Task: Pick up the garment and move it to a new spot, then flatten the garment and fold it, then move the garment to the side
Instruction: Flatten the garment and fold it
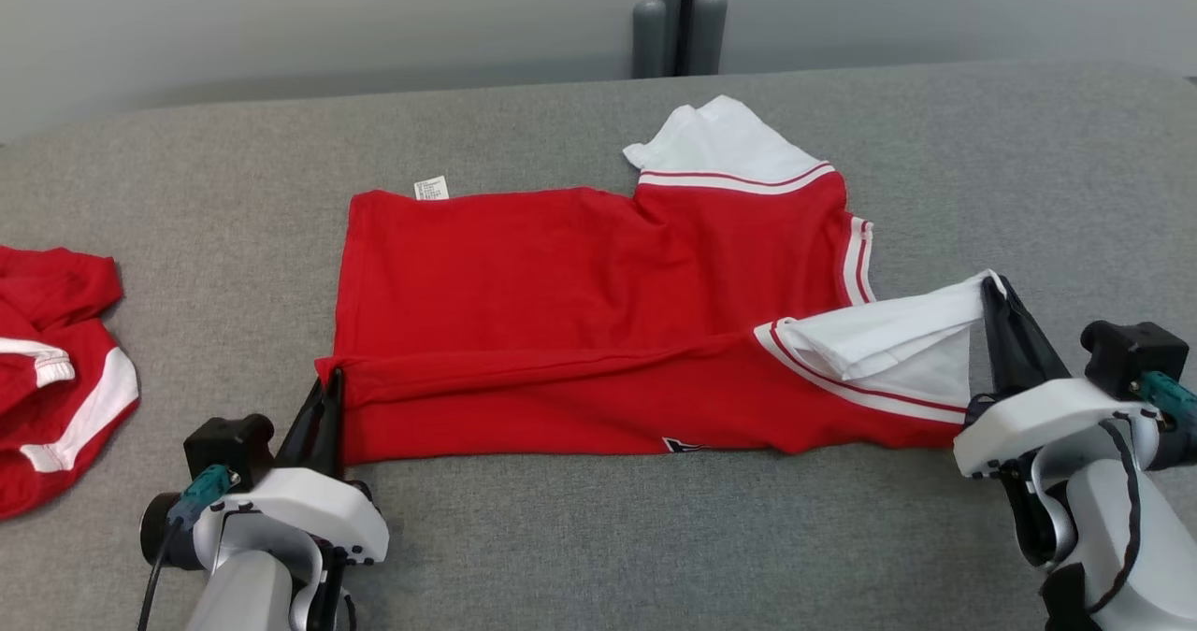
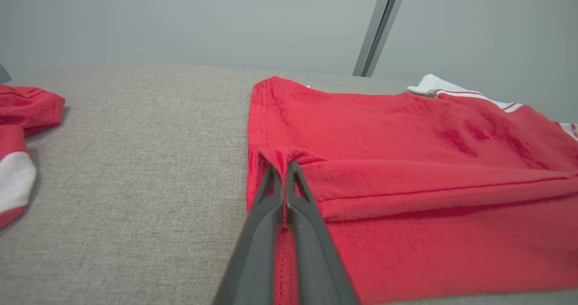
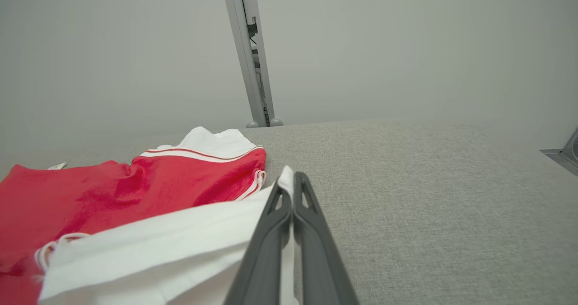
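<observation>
The garment (image 1: 580,304) is a red shirt with white sleeves and striped trim, spread across the grey table, its near long edge raised and folding back over the body. My left gripper (image 1: 329,380) is shut on the garment's near left hem corner, also seen pinched between the dark fingers in the left wrist view (image 2: 281,167). My right gripper (image 1: 987,285) is shut on the tip of the near white sleeve (image 3: 171,246), holding it lifted off the table; the right wrist view shows the white cloth caught between the fingertips (image 3: 289,183).
A second red and white garment (image 1: 51,369) lies crumpled at the table's left edge. The grey fabric table (image 1: 1029,173) reaches back to a pale wall with a grey post (image 1: 680,14). A white label (image 1: 431,188) sticks out at the shirt's far hem.
</observation>
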Controlling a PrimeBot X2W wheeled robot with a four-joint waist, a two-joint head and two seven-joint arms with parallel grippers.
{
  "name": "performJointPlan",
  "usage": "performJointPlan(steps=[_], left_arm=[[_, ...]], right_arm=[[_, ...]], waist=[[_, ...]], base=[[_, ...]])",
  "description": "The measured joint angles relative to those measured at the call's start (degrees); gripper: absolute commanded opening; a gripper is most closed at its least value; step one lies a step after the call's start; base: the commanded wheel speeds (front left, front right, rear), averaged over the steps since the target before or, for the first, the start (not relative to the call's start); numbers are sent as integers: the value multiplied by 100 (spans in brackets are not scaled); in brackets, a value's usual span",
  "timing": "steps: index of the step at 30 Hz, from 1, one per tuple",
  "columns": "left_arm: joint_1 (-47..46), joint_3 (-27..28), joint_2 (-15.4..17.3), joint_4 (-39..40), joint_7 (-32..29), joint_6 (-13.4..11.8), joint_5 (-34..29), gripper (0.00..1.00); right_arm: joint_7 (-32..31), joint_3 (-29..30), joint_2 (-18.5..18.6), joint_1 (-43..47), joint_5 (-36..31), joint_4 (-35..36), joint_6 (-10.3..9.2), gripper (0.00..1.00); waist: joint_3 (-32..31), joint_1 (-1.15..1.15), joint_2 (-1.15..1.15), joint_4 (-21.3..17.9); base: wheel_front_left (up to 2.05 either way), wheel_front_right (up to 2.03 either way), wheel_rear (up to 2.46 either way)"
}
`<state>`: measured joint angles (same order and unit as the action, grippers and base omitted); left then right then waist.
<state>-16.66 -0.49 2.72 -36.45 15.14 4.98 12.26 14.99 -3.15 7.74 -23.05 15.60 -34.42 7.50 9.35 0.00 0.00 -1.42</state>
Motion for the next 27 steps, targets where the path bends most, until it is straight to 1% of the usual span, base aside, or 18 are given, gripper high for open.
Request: performJointPlan(steps=[3, 8, 13, 18, 19, 20, 21, 26, 27], left_arm=[[-231, 20, 1, -302, -1, 2, -83, 0], [-543, 54, 0, -491, 0, 34, -158, 0], [-761, -70, 2, -480, 0, 96, -164, 0], [-862, -169, 0, -489, 0, 107, -165, 0], [-862, -175, 0, -459, -1, 107, -166, 38], [-863, -166, 1, -394, 0, 105, -164, 90], [-872, -155, 3, -366, 0, 99, -157, 100], [-814, -113, 1, -179, 0, 41, -83, 100], [-656, -40, 2, -23, 0, -24, 24, 100]], right_arm=[[0, -13, -40, -319, -191, -330, 0, 0], [0, 22, -73, -686, -385, -687, 0, 0], [0, 204, -81, -902, -657, -900, 0, 0], [0, 377, -164, -987, -857, -957, 0, 0], [0, 409, -187, -992, -876, -961, 0, 0], [0, 433, -207, -996, -861, -947, 0, 42], [0, 435, -227, -1006, -855, -925, 0, 100], [1, 498, -272, -977, -880, -675, 0, 100], [1, 546, -297, -819, -872, -488, 0, 100]], waist=[[201, 0, 0, 68], [424, 0, 0, 164], [549, 0, 0, 243], [567, 0, 0, 244], [566, 0, 0, 241], [568, 0, 0, 238], [567, 0, 0, 234], [548, 0, 0, 219], [528, 0, 0, 214]], base=[[0, 0, 0], [0, 0, 0], [0, 0, 0], [0, 0, 0], [0, 0, 0], [0, 0, 0], [0, 0, 0], [0, 0, 0], [0, 0, 0]])
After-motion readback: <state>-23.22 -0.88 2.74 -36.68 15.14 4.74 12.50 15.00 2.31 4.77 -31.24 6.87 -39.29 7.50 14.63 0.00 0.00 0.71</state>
